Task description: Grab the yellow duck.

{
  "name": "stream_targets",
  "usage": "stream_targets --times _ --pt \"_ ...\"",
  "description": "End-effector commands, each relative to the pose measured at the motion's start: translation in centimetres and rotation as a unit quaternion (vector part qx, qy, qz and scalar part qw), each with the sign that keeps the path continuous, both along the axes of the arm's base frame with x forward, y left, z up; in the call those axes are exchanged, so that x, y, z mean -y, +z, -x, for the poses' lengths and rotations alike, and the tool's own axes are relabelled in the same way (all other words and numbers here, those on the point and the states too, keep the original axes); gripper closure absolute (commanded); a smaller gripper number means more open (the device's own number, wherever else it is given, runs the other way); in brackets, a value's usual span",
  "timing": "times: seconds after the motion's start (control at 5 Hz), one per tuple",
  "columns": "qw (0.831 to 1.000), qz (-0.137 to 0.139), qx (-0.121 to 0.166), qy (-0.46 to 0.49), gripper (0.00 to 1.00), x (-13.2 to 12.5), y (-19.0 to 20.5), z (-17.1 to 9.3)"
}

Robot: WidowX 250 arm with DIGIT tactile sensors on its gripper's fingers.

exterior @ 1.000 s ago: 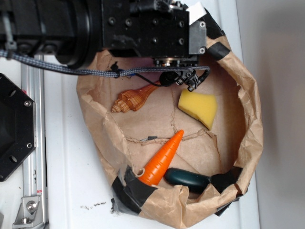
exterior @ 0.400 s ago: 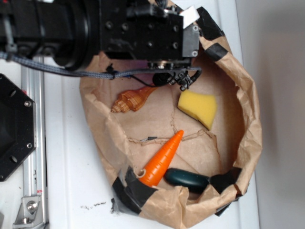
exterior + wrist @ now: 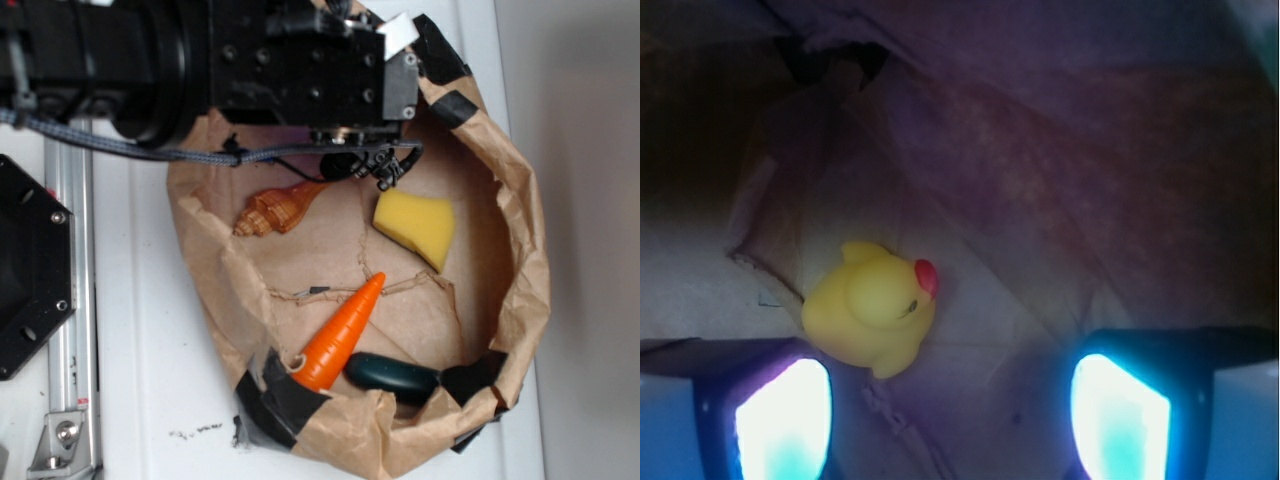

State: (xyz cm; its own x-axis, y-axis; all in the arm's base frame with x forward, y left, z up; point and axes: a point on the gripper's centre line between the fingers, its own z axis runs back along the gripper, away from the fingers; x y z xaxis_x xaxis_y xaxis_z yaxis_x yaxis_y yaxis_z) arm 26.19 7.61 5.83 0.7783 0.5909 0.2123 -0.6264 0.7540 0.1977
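In my wrist view the yellow duck [image 3: 872, 310] lies on crumpled brown paper at lower centre-left of the frame, its red beak pointing to the right. My jaws stand apart, with nothing between them: one finger [image 3: 780, 420] glows at the lower left corner and the other at the lower right, and the duck sits just above and beside the left one, not touching either as far as I can tell. In the exterior view my black arm [image 3: 200, 60] fills the upper left and upper centre of the frame and hangs over the top rim of the brown paper bag [image 3: 525, 280], which rests on the white worktop [image 3: 150, 380]; the duck is hidden beneath me there. Inside the bag, a yellow sponge wedge [image 3: 418, 227] lies right of centre, a brown seashell [image 3: 280, 208] left of it, an orange carrot [image 3: 340, 335] below centre, and a dark green object [image 3: 392, 374] just beside the carrot's thick end at the lower rim.
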Motion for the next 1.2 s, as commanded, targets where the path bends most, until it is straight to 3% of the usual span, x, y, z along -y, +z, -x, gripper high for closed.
stream_targets --times 0.0,0.2,0.4,0.8,1.0 --pt "1.0 -0.004 0.015 0.016 0.0 -1.0 1.0 0.1" --pt "0.998 0.005 0.039 0.056 0.0 -1.2 -0.4 0.4" --pt "0.997 -0.003 0.046 0.065 0.0 -0.7 -4.1 -1.4" --pt "0.998 -0.028 0.037 0.038 0.0 0.4 -5.3 -2.7" --pt "0.998 -0.027 0.043 0.028 0.0 0.6 -4.9 -2.7"
